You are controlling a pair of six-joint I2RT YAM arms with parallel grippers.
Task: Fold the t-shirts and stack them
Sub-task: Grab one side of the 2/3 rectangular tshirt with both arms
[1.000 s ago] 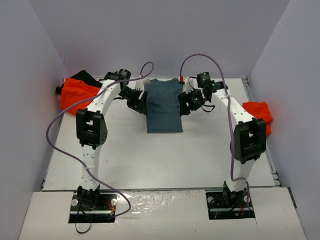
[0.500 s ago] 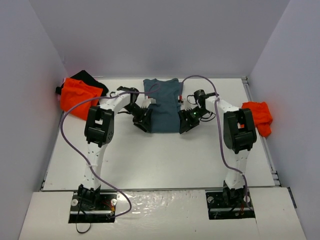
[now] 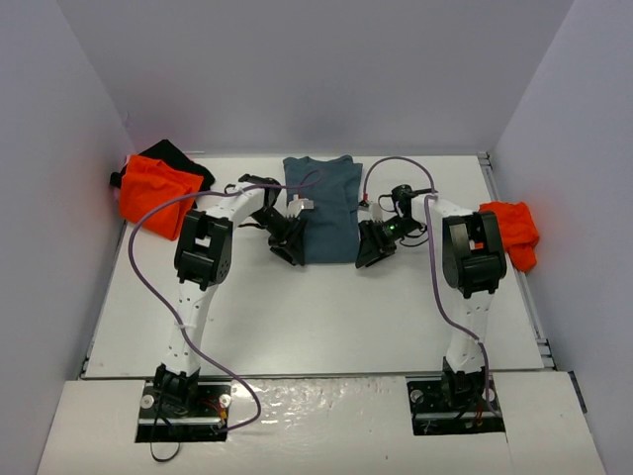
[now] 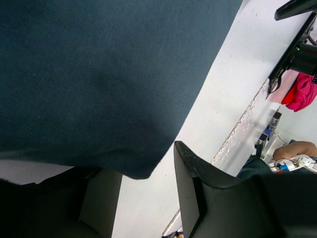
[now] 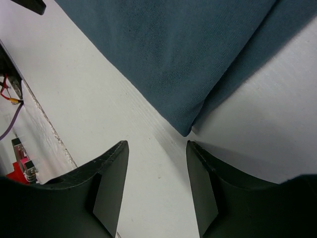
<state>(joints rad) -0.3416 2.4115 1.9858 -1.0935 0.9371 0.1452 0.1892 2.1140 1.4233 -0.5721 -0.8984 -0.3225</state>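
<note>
The slate-blue t-shirt (image 3: 321, 203) lies flat at the back middle of the table, folded into a long narrow strip. My left gripper (image 3: 290, 247) is at its near left corner and my right gripper (image 3: 369, 249) at its near right corner. In the left wrist view the shirt (image 4: 109, 74) fills the top, and its corner droops over one finger of the open left gripper (image 4: 146, 171). In the right wrist view the shirt corner (image 5: 185, 130) lies just ahead of the open right gripper (image 5: 156, 148), with bare table between the fingers. An orange t-shirt (image 3: 150, 190) lies on a black one (image 3: 176, 154) at the back left.
Another orange t-shirt (image 3: 509, 233) is bunched at the table's right edge, beside the right arm. Grey walls close in the table on the left, back and right. Purple cables loop from both arms over the table.
Both grippers have come back along the shirt's sides, from about its middle to its near corners, and dropped low. Their jaws have narrowed a little. The shirt has not moved.
</note>
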